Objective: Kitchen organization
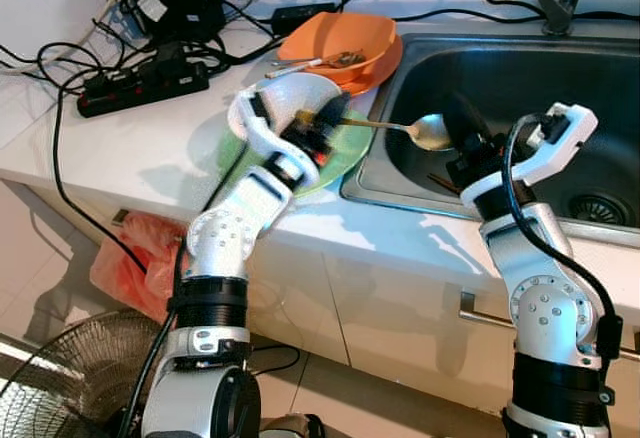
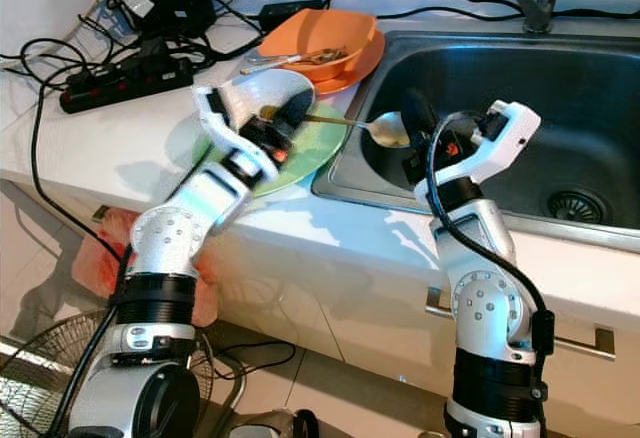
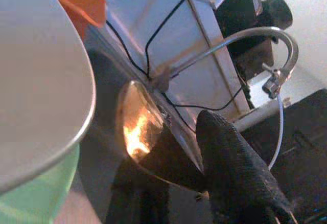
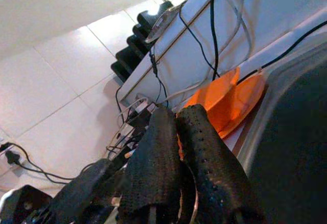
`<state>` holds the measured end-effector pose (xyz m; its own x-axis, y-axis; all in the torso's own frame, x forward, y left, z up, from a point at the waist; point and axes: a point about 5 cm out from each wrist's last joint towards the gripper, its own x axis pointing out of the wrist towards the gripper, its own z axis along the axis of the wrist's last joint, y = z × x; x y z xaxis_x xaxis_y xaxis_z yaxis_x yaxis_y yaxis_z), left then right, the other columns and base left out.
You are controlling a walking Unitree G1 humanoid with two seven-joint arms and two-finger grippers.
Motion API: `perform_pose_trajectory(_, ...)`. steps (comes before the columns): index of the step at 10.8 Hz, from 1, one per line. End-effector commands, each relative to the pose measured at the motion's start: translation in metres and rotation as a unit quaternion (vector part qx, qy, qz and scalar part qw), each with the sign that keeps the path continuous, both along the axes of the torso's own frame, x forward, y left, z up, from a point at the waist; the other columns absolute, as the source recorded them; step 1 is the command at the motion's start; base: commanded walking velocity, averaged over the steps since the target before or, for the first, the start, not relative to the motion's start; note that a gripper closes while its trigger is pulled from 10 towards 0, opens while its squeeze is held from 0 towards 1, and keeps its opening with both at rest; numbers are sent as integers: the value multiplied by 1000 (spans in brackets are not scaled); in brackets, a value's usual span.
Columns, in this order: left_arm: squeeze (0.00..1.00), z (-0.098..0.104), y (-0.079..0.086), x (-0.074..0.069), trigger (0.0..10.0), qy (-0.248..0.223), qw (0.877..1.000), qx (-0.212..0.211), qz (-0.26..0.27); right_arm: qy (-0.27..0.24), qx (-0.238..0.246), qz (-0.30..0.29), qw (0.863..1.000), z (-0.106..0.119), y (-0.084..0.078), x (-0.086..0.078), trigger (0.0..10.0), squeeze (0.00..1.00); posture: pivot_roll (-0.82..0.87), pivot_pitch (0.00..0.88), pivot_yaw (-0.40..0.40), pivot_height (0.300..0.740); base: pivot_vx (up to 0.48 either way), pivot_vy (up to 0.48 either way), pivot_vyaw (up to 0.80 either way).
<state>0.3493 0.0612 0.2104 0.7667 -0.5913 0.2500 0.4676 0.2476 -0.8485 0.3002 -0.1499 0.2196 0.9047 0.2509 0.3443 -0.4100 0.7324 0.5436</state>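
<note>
Here, the spoon is hanging level over the near-left corner of the sink, its bowl out over the basin and its handle running back toward the counter. The left gripper is at that handle, its fingers open around it above the green plate. A white bowl is sitting on the green plate, right against the left wrist. In the left wrist view the spoon bowl is glinting beside one black finger, with the faucet curving beyond.

The right gripper is reaching into the sink at the spoon bowl; its two fingers are closed on it, holding it.

Behind the plate, an orange bowl is resting on an orange plate by the sink's rim, with cutlery lying in it. Farther left, a power strip and tangled cables are lying on the counter. On the floor, a fan and a red bag are sitting near the cabinet.
</note>
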Motion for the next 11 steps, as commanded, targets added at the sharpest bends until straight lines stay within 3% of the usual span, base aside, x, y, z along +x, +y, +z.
perform_pose_trajectory(1,1000,-1,-14,-8,10000,-7,1000,5,-25,13,-6,-7,1000,-1,3,3,0,0,128,81,196,740,0,0,0)
perform_pose_trajectory(3,1000,0,-15,-9,10000,-14,999,25,-28,16,-5,-10,1000,-2,3,4,0,0,133,82,197,740,0,0,0)
perform_pose_trajectory(6,1000,8,-13,-14,10000,-61,995,64,-53,18,-4,-29,999,-2,1,6,0,0,134,83,196,740,0,0,0)
perform_pose_trajectory(9,1000,10,-12,-24,10000,-121,979,133,-91,19,-25,-105,994,-2,-12,14,0,0,142,84,195,740,0,0,0)
perform_pose_trajectory(11,1000,9,-13,-27,10000,-136,974,149,-105,15,-37,-125,991,-1,-17,16,0,0,142,84,195,740,0,0,0)
